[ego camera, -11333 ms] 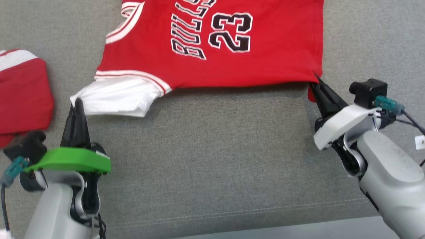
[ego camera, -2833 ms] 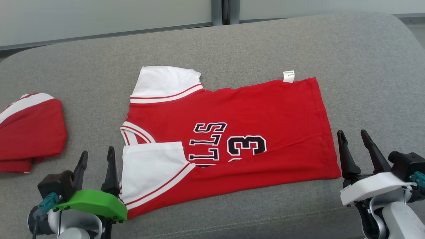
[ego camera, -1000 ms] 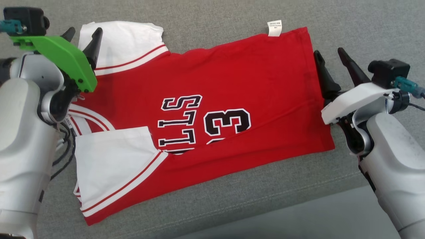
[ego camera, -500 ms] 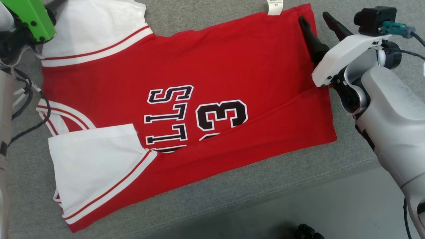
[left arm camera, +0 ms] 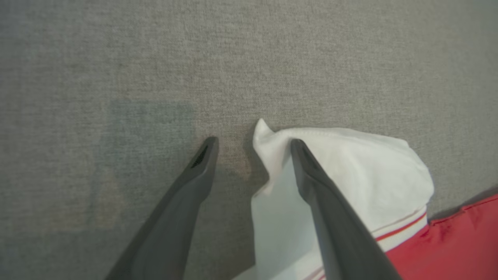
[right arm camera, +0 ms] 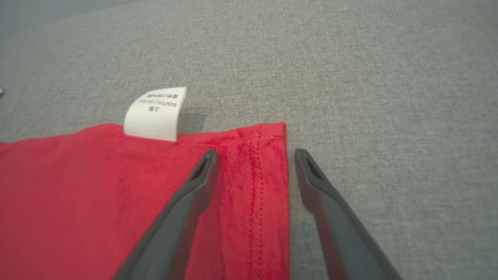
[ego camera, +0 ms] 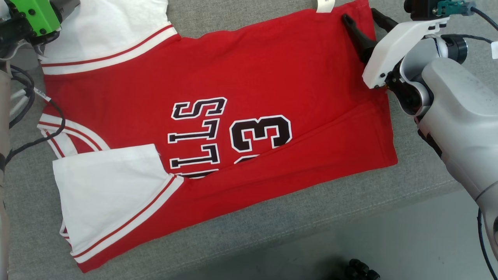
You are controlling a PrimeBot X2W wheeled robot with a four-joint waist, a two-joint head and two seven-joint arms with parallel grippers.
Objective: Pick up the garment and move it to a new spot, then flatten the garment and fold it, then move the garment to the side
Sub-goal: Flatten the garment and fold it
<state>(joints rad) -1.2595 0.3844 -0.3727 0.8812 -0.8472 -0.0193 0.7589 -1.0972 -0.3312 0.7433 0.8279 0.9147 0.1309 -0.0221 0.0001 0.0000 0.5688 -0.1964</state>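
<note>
I am holding my left pincer [left arm camera: 253,142] spread wide at the far left corner of the garment. One finger is hovering over bare grey upholstered cushion [left arm camera: 116,77] and the other over the white short sleeve with red stripes [left arm camera: 350,163], whose peaked corner is poking up between them. I cannot tell whether either finger is touching the cloth.

The red basketball jersey with black-and-white lettering [ego camera: 253,77] is lying spread out across the cushion, collar to my left and hem to my right. Its near white sleeve [ego camera: 109,186] is lying folded over the front, and the near edge is lying turned up over part of the numerals.

A small white care label [right arm camera: 155,112] is sticking out from the far edge. Just right of it I am keeping my right pincer [right arm camera: 256,153] spread too, straddling the stitched hem corner [right arm camera: 272,175], with one finger above red cloth and the other above bare cushion, gripping nothing.
</note>
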